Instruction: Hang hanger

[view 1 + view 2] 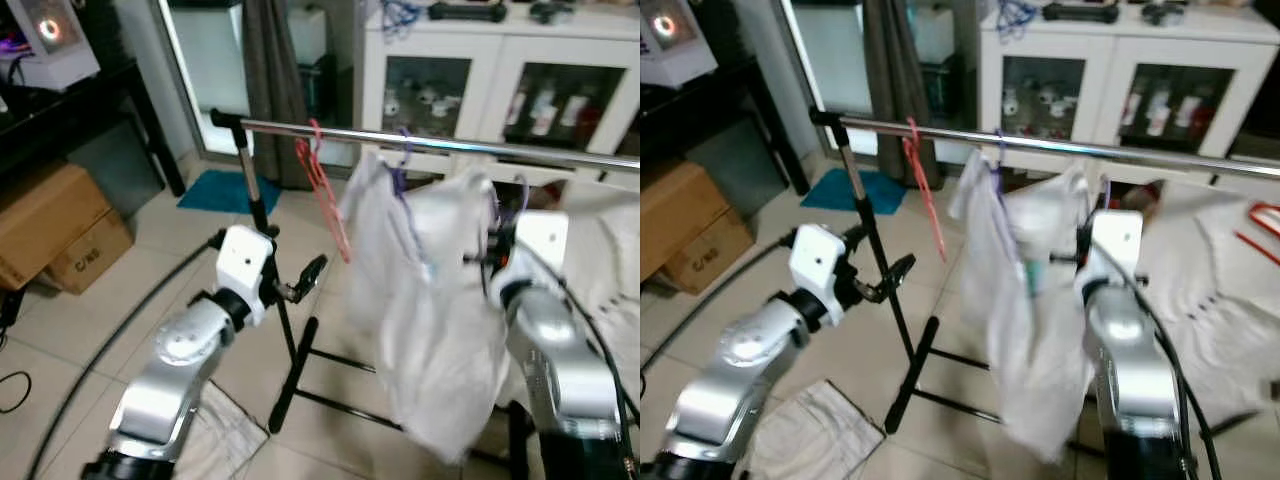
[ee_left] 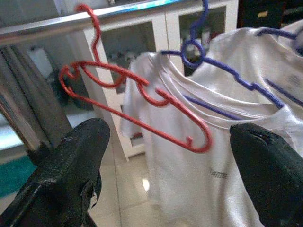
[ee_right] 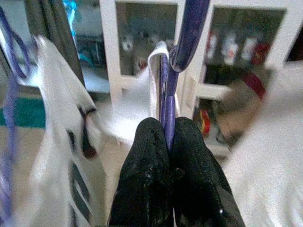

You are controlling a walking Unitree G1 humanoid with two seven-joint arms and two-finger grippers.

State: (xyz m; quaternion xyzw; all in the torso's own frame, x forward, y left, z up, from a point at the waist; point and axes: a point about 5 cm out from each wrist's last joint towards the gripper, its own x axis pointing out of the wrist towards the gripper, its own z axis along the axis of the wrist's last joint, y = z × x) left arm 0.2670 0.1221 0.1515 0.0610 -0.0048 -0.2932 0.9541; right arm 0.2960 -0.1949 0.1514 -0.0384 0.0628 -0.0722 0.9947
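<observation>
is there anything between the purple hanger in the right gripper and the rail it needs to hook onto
Nothing solid that I can see. The right gripper is shut on the purple hanger carrying a white shirt, just below the rail. Another purple hanger with a shirt already hangs close beside it, and a red hanger further left, so space is tight.

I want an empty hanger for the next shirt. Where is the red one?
The red hanger hangs empty on the metal rail, near its left end, just left of the white shirt on a purple hanger.

A red hanger (image 1: 322, 185) is hanging empty on the metal rail (image 1: 450, 143), with white shirts (image 1: 430, 300) dangling just beside it on purple hangers (image 1: 402, 170).
</observation>
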